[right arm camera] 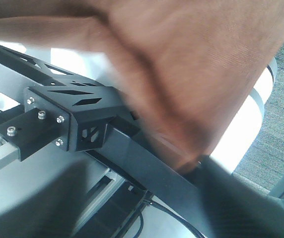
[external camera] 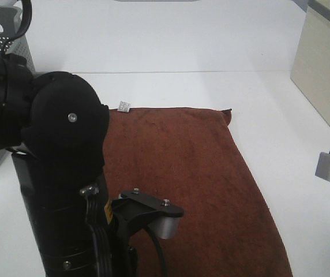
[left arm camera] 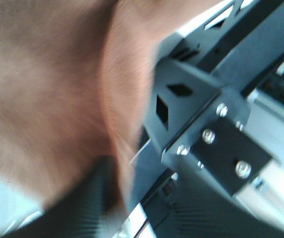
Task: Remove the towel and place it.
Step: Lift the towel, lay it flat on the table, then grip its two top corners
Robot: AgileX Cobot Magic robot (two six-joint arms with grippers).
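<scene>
The towel (external camera: 194, 184) lies spread flat on the white worktop (external camera: 211, 46), covering the centre and lower middle of the high view, with its white tag (external camera: 124, 105) at its upper left corner. Both wrist views show its brown plush close up and blurred. The left end effector (left arm camera: 87, 198) and right end effector (right arm camera: 226, 198) show only as dark smears beside the cloth, so I cannot tell whether either is released or grasping. The left arm (external camera: 55, 173) fills the lower left, and a grey basket (external camera: 3, 43) stands at the upper left.
</scene>
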